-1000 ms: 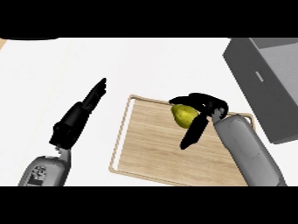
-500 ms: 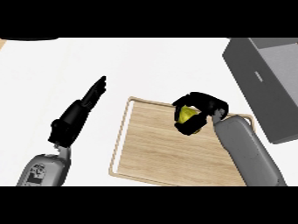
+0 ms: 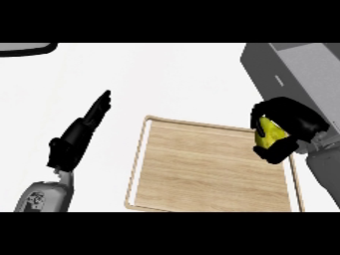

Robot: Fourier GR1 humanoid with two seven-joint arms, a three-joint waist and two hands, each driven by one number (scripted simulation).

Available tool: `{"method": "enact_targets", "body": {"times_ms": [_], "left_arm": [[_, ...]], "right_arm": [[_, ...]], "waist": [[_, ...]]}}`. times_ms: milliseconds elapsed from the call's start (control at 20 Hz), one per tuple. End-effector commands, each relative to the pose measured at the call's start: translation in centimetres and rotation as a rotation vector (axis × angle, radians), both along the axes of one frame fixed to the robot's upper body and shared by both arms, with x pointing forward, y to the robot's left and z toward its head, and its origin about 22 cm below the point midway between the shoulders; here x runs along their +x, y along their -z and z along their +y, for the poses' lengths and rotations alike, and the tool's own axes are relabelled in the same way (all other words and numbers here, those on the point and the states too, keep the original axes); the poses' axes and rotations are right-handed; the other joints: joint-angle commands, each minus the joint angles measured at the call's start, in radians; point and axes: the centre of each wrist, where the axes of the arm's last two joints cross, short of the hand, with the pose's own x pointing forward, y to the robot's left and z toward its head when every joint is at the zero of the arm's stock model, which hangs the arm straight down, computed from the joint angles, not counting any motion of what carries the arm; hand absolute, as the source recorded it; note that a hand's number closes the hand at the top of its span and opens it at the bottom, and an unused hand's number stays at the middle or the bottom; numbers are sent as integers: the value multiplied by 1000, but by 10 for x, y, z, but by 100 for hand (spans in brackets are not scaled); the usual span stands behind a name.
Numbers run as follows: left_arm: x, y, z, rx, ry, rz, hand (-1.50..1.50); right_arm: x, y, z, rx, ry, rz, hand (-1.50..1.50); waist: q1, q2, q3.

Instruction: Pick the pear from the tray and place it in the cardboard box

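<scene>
The robot's right hand (image 3: 286, 129) curls its black fingers and thumb round a yellow-green pear (image 3: 269, 134), which shows only through the gap between them. Hand and pear hang over the right edge of a light wooden tray (image 3: 202, 169), near its upper right corner, and just beside the near wall of a grey box (image 3: 305, 79) that fills the upper right of the head view. The grey right forearm (image 3: 334, 174) rises from the lower right, just outside the tray's right rim.

The tray lies flat on the white counter (image 3: 172, 79), a pale raised lip running round its wood-grain floor; nothing rests on the part of the floor that shows. The box stands open at the top, its inner walls grey; from this angle only a slice of its interior shows, and no contents can be made out there. The pear is outside the box, short of its wall.

At the left, well apart from the tray, the left hand (image 3: 81, 132) rests with straight fingers pointing up and to the right, holding nothing, its grey forearm (image 3: 47, 196) entering from the lower edge. A dark rounded object (image 3: 18, 48), cut off by the frame, lies at the counter's upper left corner.
</scene>
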Motion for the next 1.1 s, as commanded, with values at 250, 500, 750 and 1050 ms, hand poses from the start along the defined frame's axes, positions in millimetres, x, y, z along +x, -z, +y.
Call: {"method": "enact_targets", "body": {"times_ms": [250,500,750,1050], "left_arm": [[-3,-6,12,11,-25,-16,0],[-3,-7,18,0,-1,-23,0],[-9,-8,15,5,-7,-10,0],[-14,-3,8,16,37,-35,0]], "right_arm": [[-59,-51,-124,-80,-114,-505,150],[-106,-66,-172,60,-123,-560,150],[-139,-106,-193,236,-99,-621,150],[-168,-151,-225,322,57,-636,150]], "waist": [[-15,9,0],[0,12,-2],[1,8,-4],[44,18,-4]]}}
